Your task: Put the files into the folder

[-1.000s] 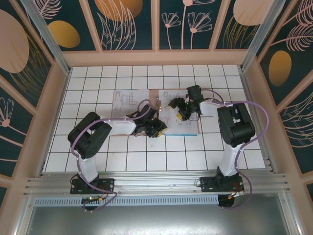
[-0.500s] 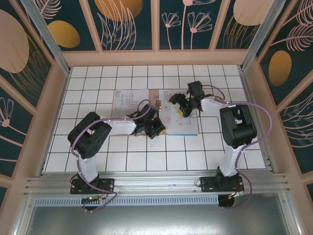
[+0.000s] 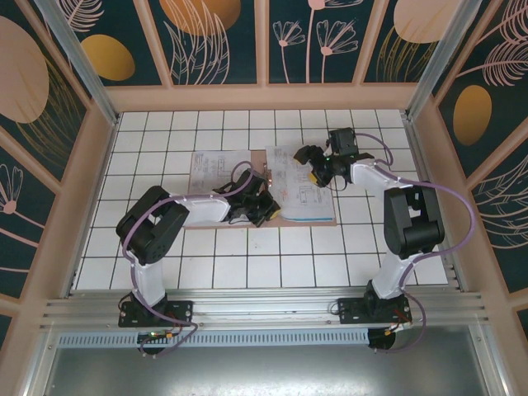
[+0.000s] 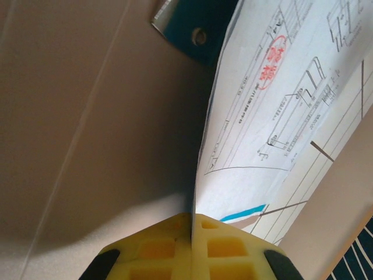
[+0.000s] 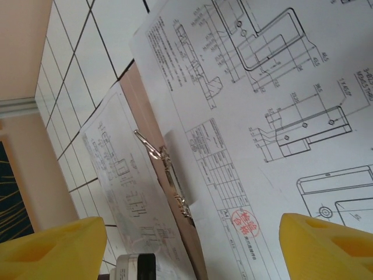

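Note:
The pinkish-brown folder lies mid-table with a white printed sheet on it. My left gripper sits at that sheet's near left corner. In the left wrist view its yellow fingers are shut on the sheet's thin edge, with the folder's card to the left. A teal-blue strip peeks from under the sheet. My right gripper hovers open over the sheet's far right part. A second white sheet lies on the folder's left half.
A metal clip runs along the folder's middle, and shows as a plate with a hole in the left wrist view. White tiled tabletop surrounds the papers, and a raised frame borders it.
My left gripper has shut on the sheet's edge and shifted slightly away from me. My right gripper has risen off the sheet and moved forward and slightly right.

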Tool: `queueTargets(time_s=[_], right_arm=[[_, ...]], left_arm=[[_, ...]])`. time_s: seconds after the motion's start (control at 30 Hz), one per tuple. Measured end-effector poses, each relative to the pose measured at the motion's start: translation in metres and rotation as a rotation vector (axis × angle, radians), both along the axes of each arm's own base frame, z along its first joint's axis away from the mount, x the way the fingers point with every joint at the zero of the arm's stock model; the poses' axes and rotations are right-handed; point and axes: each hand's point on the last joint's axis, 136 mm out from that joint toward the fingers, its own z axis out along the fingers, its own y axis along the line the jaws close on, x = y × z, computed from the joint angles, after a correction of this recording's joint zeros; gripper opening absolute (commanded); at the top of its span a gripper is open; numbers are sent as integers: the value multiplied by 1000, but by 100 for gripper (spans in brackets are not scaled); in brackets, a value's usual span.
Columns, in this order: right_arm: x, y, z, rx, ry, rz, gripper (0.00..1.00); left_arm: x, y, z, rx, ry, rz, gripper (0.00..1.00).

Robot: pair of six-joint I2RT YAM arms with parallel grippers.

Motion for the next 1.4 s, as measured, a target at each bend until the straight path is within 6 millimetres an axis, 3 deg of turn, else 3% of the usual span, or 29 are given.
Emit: queueTargets(time_s=[0.2,0.37,0.6,0.97,1.4], right_arm=[[-2,-1,-4,-2,10,1,79],[0,3,-20,-12,45,6,78],[-9,14,-52,-33,116,34,79],[-22,13,-68,-44,157,42,78],[-24,16,-67,-35,144,50,78]], left_arm=[[0,1,-3,4,5,1,0],[0,1,-3,6,4,-1,18],[-1,2,-4,14,6,0,25],[-1,2,-4,14,6,0,25],[-1,3,-5,19,9,2,21]])
